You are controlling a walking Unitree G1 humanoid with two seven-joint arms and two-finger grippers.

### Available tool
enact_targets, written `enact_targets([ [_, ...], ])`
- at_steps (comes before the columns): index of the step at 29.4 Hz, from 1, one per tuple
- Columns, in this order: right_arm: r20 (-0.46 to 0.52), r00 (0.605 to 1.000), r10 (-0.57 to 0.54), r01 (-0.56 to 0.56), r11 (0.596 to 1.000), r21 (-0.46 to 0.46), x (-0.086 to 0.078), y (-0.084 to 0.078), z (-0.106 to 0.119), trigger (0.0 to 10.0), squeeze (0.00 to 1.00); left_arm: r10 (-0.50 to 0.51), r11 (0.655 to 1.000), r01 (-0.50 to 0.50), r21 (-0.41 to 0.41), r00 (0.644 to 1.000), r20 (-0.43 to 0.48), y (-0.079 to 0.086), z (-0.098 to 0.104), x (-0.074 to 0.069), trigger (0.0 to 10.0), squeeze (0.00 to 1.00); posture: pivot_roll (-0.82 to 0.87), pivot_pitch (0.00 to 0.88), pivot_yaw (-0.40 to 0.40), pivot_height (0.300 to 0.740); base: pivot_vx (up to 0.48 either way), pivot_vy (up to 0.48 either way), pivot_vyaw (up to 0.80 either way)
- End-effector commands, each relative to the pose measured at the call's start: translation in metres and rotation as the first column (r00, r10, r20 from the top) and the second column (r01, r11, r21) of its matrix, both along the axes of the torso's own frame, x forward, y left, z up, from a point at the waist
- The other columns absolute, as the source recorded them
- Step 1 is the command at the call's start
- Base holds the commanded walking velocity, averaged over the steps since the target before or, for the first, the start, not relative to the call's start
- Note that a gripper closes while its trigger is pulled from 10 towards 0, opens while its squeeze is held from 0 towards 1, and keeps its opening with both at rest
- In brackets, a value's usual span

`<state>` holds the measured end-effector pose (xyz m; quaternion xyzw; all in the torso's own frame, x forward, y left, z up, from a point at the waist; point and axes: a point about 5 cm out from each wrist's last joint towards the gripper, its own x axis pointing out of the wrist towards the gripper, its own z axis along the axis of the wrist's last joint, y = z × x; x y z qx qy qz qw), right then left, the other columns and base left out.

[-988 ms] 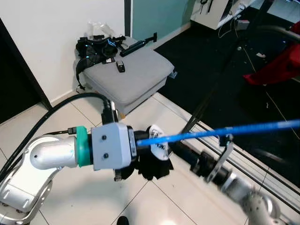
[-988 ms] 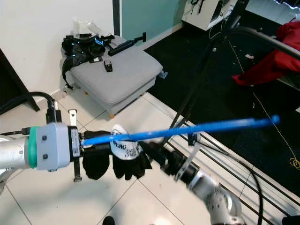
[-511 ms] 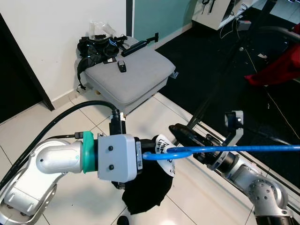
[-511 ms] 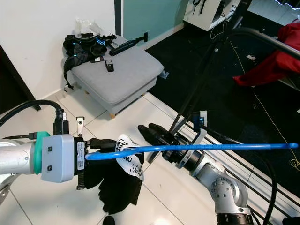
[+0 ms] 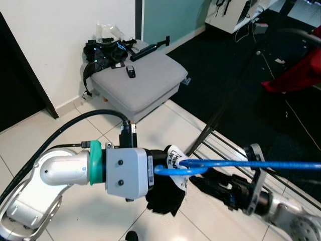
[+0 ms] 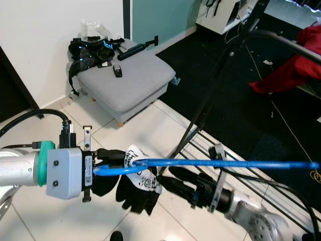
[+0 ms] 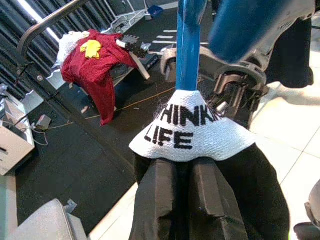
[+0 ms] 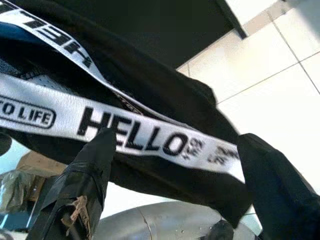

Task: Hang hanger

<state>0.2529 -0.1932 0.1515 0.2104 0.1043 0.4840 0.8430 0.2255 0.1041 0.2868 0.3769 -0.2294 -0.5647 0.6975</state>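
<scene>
The left gripper point(image 6: 100, 171) is clamped on the hook end of a blue plastic hanger point(image 6: 210, 163) draped with a black garment with white lettered band point(image 6: 135, 181), above the tiled floor point(image 6: 165, 125). The right gripper point(image 6: 173, 182) reaches beneath, fingers point(image 8: 85, 170) spread wide at the fabric.

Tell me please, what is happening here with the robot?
The left gripper is shut on a blue hanger with a black garment with white printed bands draped on its hook end. The right gripper reaches toward the garment from below with its fingers open. A red cloth lies over low furniture beyond the rack.
</scene>
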Motion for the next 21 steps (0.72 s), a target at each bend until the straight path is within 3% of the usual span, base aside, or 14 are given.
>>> enact_targets([
  [1,0.011,1.0,-0.012,0.012,1.0,-0.002,-0.003,-0.002,0.002,10.0,0.0,-0.042,0.999,0.042,0.01,0.999,0.004,-0.003,0.0,-0.004,10.0,0.0,-0.18,0.289,0.024,0.74,0.0,0.0,0.0],
  [16,0.079,0.997,0.002,-0.005,1.0,0.03,0.022,0.02,0.011,10.0,0.0,-0.066,0.998,0.066,0.003,0.998,0.001,-0.007,0.001,-0.007,10.0,0.0,-0.16,0.28,0.028,0.74,0.0,0.0,0.0],
  [21,0.103,0.994,0.025,-0.03,0.998,0.049,0.037,0.037,0.015,10.0,0.0,-0.072,0.997,0.072,-0.002,0.997,0.002,-0.009,0.001,-0.01,10.0,0.0,-0.15,0.275,0.025,0.74,0.0,0.0,0.0],
])
